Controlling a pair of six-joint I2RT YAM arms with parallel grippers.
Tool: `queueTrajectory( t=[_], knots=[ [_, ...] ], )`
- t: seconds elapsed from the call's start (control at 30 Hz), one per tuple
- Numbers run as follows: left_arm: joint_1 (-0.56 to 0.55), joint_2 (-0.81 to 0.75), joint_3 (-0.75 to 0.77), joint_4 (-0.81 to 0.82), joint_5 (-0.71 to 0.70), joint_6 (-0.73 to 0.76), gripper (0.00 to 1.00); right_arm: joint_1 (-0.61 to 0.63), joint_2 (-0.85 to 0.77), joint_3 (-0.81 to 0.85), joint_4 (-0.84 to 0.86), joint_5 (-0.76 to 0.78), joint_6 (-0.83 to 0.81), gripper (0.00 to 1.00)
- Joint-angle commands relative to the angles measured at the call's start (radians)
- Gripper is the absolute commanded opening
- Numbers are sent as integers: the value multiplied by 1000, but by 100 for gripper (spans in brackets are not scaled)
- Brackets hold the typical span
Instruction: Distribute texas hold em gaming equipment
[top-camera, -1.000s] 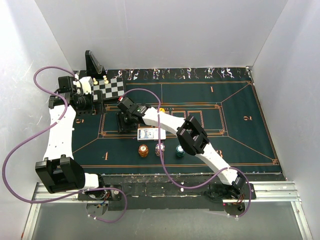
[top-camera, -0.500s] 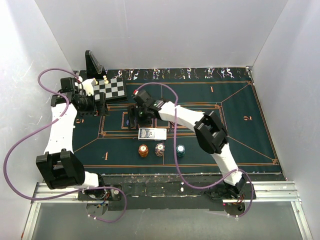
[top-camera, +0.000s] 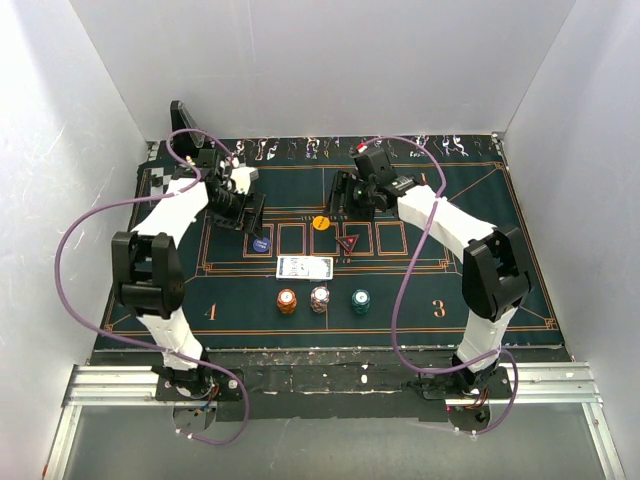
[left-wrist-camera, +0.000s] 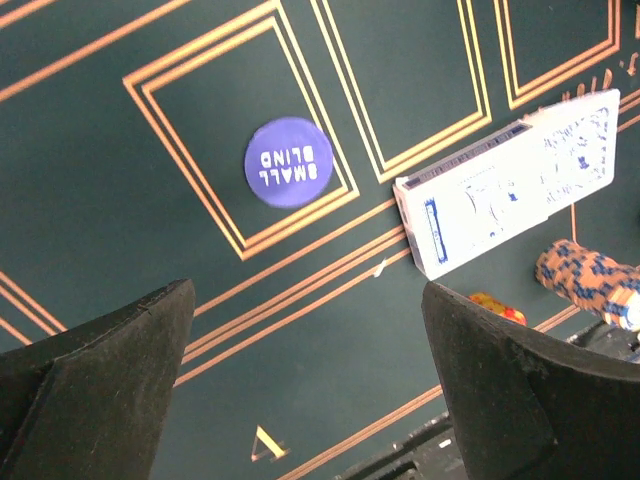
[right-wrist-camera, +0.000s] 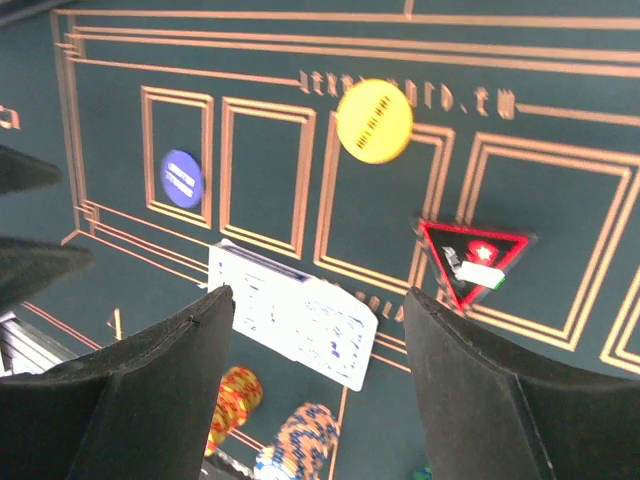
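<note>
Left wrist view: white-patterned chip stack (left-wrist-camera: 590, 283) cut by right edge. Right wrist view: yellow disc (right-wrist-camera: 373, 121) lettering blurred, unreadable.

Both arms are built alike: the left arm (top-camera: 174, 207) and the right arm (top-camera: 441, 216) have smooth white shell links joined by blocky black motor housings. A thin purple cable (top-camera: 59, 262) runs in a wide loop off the left arm, and a second purple cable (top-camera: 397, 305) runs along the right. Each arm rises from a black base (top-camera: 190, 386). The left gripper (left-wrist-camera: 305, 290) and right gripper (right-wrist-camera: 318, 292) carry matte black, wedge-shaped fingers (left-wrist-camera: 100, 380) with a faintly grainy surface.
</note>
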Motion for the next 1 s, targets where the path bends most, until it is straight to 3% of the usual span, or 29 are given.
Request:
queueTrajectory(
  t=[0.0, 0.4, 0.73, 0.97],
  knots=[
    [-28, 58, 74, 65, -5, 29, 98, -28, -82, -87, -5, -19, -2, 75],
    [-114, 192, 74, 134, -23, 83, 98, -75, -156, -219, 18, -46, 7, 74],
    [-157, 252, 90, 215, -160, 130, 98, -78, -173, -260, 46, -66, 13, 73],
    [-166, 250, 19, 251, -203, 185, 82, -77, -171, -271, 55, -72, 15, 71]
  ],
)
